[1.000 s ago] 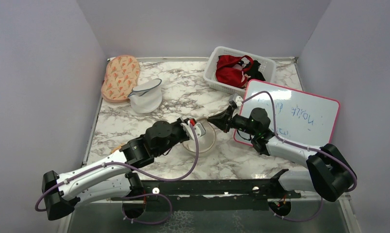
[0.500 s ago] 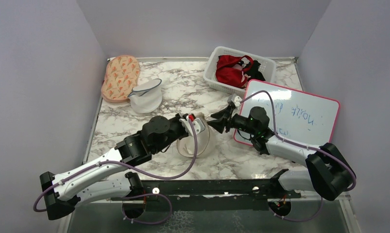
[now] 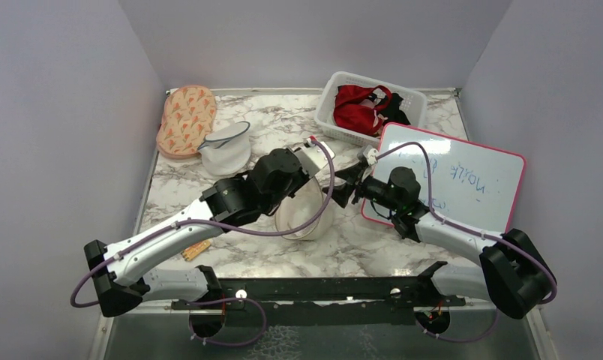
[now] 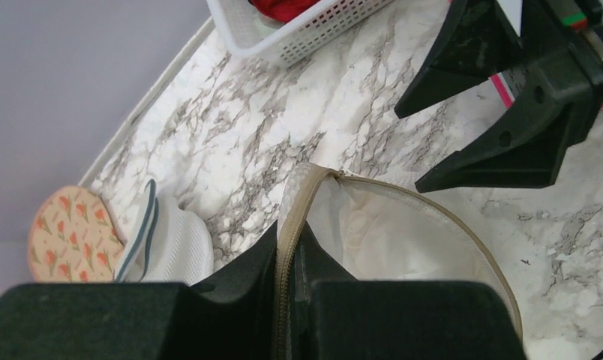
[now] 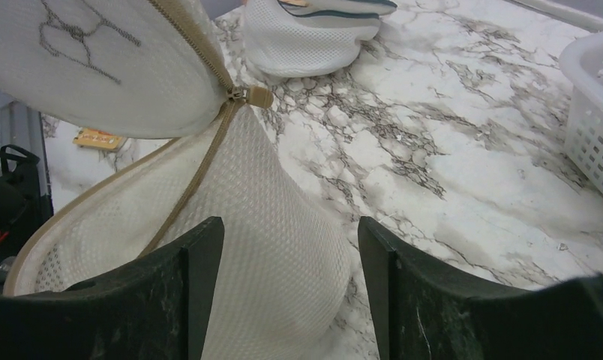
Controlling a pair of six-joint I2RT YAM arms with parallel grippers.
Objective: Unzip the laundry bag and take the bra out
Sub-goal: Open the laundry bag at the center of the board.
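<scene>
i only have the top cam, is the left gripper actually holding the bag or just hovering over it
observer: The left wrist view shows the left gripper shut on the zip edge of the laundry bag.
operator: where's the zip slider
observer: In the right wrist view the slider sits where the two halves meet. The face with the drawing is raised above the mesh lower half.
operator: right gripper got anything
observer: No. The right gripper is open, jaws apart, with the bag's lower half showing between them.

Matt cream mesh-cloth laundry bag (image 5: pixel 268 225); smooth marble-patterned table (image 5: pixel 463 165); plastic basket (image 5: pixel 592 105).
</scene>
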